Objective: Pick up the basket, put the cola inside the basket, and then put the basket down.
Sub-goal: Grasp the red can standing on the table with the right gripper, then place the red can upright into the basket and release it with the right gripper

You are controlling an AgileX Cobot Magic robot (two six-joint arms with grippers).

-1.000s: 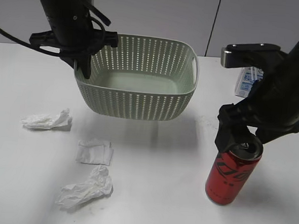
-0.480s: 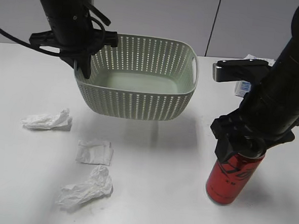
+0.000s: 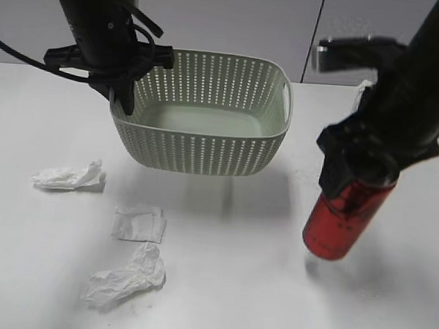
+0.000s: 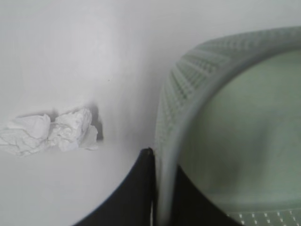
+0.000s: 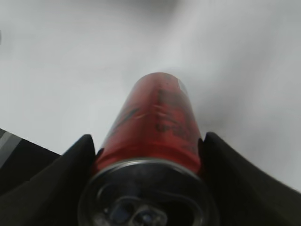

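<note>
R claw (image 3: 356,180) grips cola (image 3: 344,221) near top, tilted, base toward lower-left.

Bright, even, diffuse light from above; white table (image 3: 220,284) near blown out, no hard glare. Soft shadow beneath my lifted basket (image 3: 207,126) and beside can (image 3: 344,217). My right arm and can motion-blurred in exterior view. Left wrist view soft; basket rim out of focus. Right wrist view: can top (image 5: 146,197) blurred, table smeared.
</note>
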